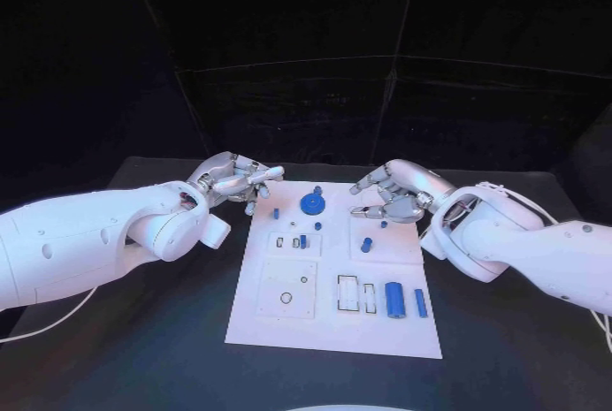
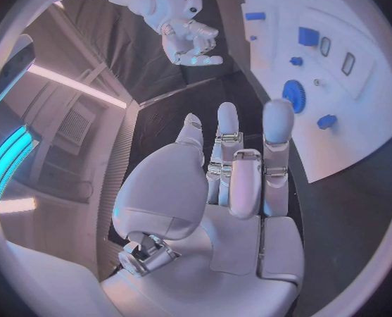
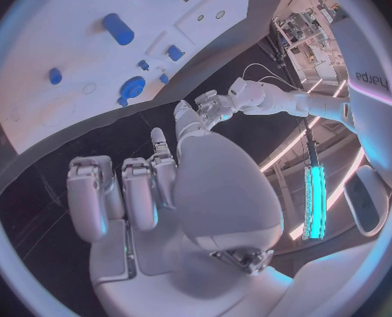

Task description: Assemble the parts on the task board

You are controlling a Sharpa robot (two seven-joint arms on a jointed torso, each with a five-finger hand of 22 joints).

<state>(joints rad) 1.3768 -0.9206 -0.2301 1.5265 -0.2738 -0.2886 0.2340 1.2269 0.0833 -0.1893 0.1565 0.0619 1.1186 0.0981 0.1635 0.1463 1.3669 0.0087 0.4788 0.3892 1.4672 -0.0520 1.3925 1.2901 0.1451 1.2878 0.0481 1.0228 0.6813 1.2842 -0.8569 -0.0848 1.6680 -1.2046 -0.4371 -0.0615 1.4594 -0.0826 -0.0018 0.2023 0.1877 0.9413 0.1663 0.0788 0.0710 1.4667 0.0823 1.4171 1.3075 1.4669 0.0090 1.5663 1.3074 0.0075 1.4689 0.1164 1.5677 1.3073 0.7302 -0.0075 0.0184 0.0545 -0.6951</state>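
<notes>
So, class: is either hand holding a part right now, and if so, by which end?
Nothing is held. The left hand and right hand both hover at the far end of the task board, fingers apart and empty.

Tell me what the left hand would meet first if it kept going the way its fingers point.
Probably the far end of the task board: the left hand points toward the small blue peg there, with the blue gear just beyond. Depth is unclear.

On the one white task board [image 1: 334, 327] you can count nine blue parts: one round gear [image 1: 311, 202] toward 12 o'clock, two long cylinders [image 1: 395, 299] side by side toward 5 o'clock, and six small pieces [image 1: 366, 245] scattered between, flanked by two silver hands [image 1: 237, 181].
</notes>
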